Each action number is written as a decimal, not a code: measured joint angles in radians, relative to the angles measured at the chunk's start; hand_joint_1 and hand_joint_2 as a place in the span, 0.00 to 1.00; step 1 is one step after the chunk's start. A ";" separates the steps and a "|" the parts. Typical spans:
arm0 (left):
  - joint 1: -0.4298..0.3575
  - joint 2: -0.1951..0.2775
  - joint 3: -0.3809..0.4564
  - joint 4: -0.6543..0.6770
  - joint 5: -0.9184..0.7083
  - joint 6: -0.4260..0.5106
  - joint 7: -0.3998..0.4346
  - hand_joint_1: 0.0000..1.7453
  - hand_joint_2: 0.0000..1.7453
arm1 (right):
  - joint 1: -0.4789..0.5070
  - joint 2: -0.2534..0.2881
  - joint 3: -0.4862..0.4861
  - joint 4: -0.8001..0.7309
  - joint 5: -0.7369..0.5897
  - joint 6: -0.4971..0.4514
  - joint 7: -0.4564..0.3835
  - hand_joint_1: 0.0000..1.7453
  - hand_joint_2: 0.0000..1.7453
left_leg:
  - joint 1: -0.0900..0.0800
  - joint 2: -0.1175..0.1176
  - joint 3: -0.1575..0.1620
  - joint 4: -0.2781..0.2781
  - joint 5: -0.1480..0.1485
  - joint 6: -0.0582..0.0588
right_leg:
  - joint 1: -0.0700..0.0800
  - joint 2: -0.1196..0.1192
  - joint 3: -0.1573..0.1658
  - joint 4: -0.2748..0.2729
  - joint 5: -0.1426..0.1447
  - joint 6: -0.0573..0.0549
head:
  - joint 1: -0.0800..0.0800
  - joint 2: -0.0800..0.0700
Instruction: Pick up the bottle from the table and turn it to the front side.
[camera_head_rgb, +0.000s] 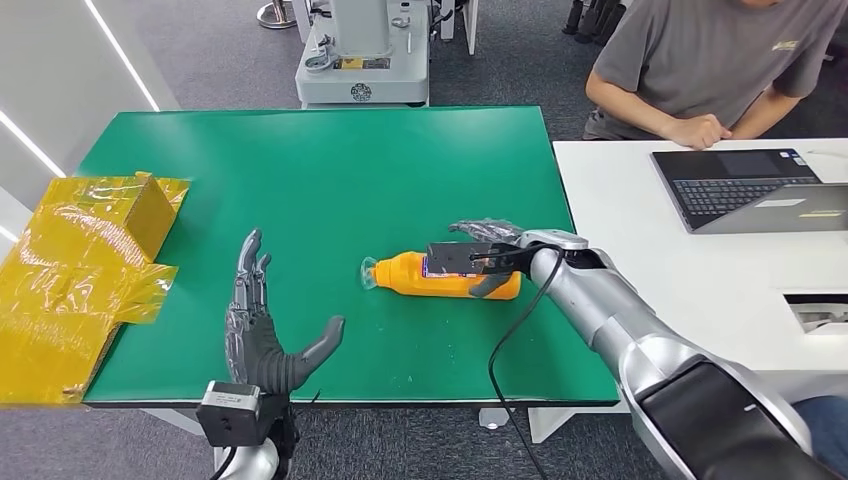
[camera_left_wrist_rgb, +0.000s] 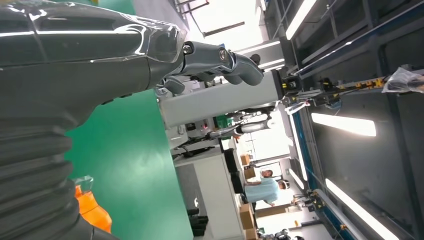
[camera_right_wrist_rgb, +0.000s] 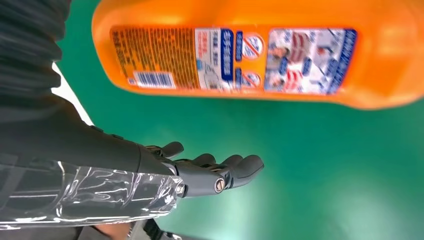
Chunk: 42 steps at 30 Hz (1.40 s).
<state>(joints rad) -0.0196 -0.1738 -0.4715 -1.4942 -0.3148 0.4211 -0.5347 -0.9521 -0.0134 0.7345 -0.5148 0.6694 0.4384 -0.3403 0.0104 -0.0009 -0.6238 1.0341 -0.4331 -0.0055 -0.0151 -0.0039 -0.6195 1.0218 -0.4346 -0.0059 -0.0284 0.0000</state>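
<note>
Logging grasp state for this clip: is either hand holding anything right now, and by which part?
Nothing is held. The orange plastic bottle lies on the green table; the right hand is open beside it, the left hand open, apart.

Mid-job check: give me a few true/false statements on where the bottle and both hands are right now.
1. The bottle lies on its side on the green table. True.
2. The left hand holds the bottle. False: it is open, apart from the bottle, holding nothing.
3. The right hand is at the bottle's base end. True; the right wrist view shows its fingers apart from the bottle, not closed on it.
4. The bottle's barcode label faces the right wrist camera. True.
5. The laptop sits on the green table. False: it is on the white table.
</note>
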 joint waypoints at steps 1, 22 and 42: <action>-0.001 0.001 0.000 0.000 0.000 0.001 0.000 0.00 1.00 | -0.001 0.002 0.006 0.014 -0.002 -0.001 0.003 0.00 1.00 | 0.000 0.000 0.000 0.000 0.000 0.000 | 0.000 0.000 0.000 0.000 0.000 0.000 | 0.000 0.000; 0.011 0.005 0.000 -0.007 -0.008 0.007 0.027 0.00 1.00 | 0.030 -0.006 0.035 0.129 -0.029 -0.114 0.040 1.00 1.00 | 0.000 0.000 0.000 0.000 0.000 0.000 | 0.000 0.000 0.000 0.000 0.000 0.000 | 0.000 0.000; 0.026 0.005 0.000 -0.013 -0.021 0.007 0.032 0.00 1.00 | 0.065 -0.008 0.036 0.127 -0.032 -0.243 -0.003 1.00 1.00 | 0.000 0.001 0.000 0.000 0.000 0.000 | 0.000 0.001 0.000 0.000 0.000 0.000 | 0.000 0.000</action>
<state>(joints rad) 0.0067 -0.1686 -0.4715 -1.5073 -0.3357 0.4279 -0.5031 -0.8876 -0.0217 0.7704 -0.3882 0.6371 0.1954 -0.3431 0.0104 -0.0001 -0.6235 1.0343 -0.4332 -0.0055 -0.0151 -0.0031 -0.6198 1.0216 -0.4344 -0.0058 -0.0284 0.0000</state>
